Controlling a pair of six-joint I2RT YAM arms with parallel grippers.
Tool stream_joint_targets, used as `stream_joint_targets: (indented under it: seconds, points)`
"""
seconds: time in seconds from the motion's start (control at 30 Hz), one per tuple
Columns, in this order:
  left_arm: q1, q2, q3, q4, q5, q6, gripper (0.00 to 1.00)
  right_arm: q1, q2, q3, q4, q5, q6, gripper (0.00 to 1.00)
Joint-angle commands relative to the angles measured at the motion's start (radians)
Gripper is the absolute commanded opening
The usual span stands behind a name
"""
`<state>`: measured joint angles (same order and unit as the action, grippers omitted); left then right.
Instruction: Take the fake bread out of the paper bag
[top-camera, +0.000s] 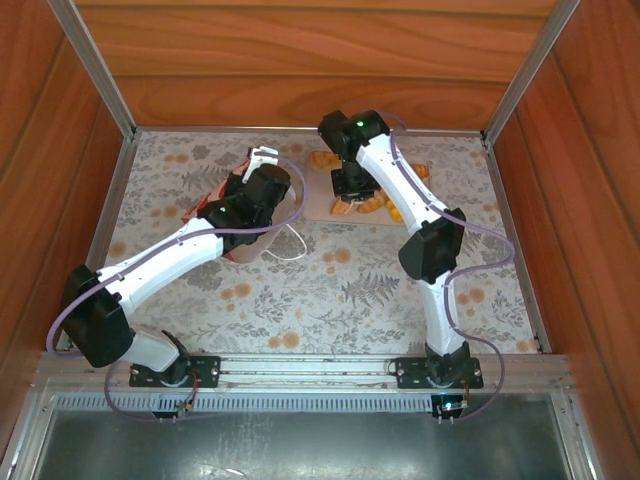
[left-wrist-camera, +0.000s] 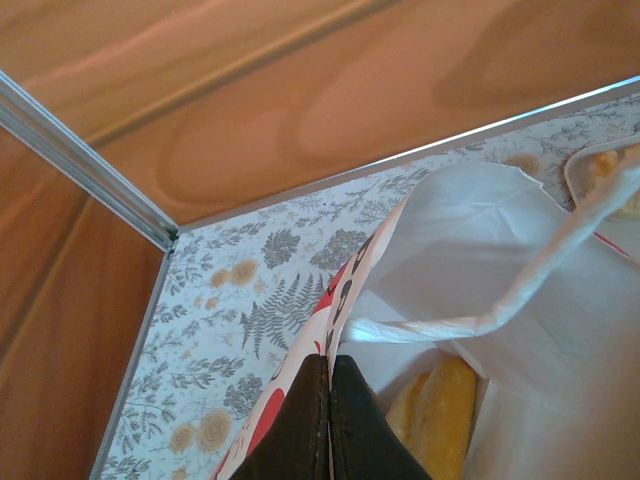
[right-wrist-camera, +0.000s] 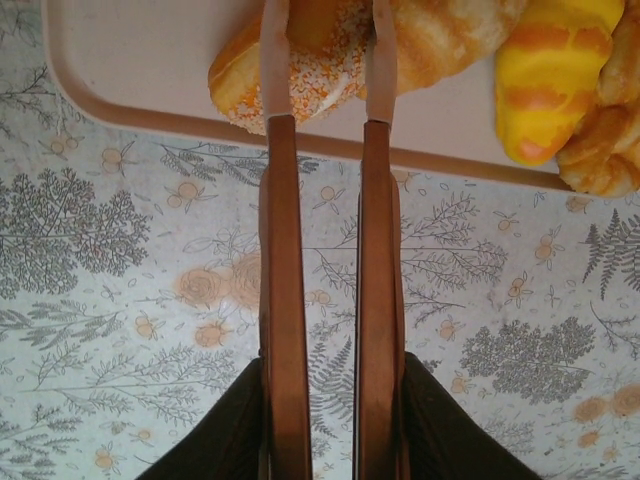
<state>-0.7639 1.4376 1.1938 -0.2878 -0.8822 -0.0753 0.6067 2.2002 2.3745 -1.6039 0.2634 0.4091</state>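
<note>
Nearest the lens, left wrist view: two dark fingers (left-wrist-camera: 300, 430) of the left gripper (left-wrist-camera: 329, 370), pressed together, pinching the near rim of the paper bag (left-wrist-camera: 470, 250). Bag mouth held agape, red patterned band on the outer face. Inside, just behind the fingers: one piece of fake bread (left-wrist-camera: 440, 410), yellow-orange, long, partly hidden by the bag wall. White handle (left-wrist-camera: 480, 320) slung across the mouth above it.

Seen from above: bag (top-camera: 215, 205) left of centre on the table, toward the far left corner, mostly covered by the left arm; thin cord loop (top-camera: 290, 250) trailing onto the cloth toward the middle.

More bread out of the bag, on the pale tray (right-wrist-camera: 130, 60) near the middle of the table's far edge. Along the tray's near rim: sprinkled roll (right-wrist-camera: 310, 85), golden-brown piece (right-wrist-camera: 440, 40), striped yellow roll (right-wrist-camera: 550, 80), knobbly piece (right-wrist-camera: 605, 150) at the right.

Tongs (right-wrist-camera: 285, 300): brown arms parallel, a gap between, pale tips set on either side of the sprinkled roll. Squeezing or merely touching: cannot tell. Right gripper (right-wrist-camera: 330, 370) clamped on the outer faces of both arms, poised over the tray's near rim (top-camera: 350, 185).

Underneath: floral cloth (right-wrist-camera: 100, 250). Around: wooden walls (left-wrist-camera: 300, 80), aluminium post (left-wrist-camera: 80, 160) at the far left corner.
</note>
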Motion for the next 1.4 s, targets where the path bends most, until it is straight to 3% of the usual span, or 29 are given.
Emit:
stream_joint_targets:
  seconds: [0.0,0.13,0.53,1.37]
  points:
    - [0.008,-0.005,0.009,-0.002,0.0,0.008,0.0,-0.01,0.044,0.047,-0.093,0.031,-0.001,0.35]
    - [0.008,-0.001,0.011,-0.003,0.002,0.014,0.0,-0.017,0.081,0.09,-0.088,0.029,0.006,0.43]
    - [0.008,0.004,0.016,-0.003,-0.001,0.028,0.0,-0.042,0.104,0.097,0.005,-0.009,0.008,0.51]
    - [0.009,-0.006,0.008,-0.001,-0.001,0.035,0.0,-0.039,0.022,0.074,0.188,-0.095,-0.028,0.44]
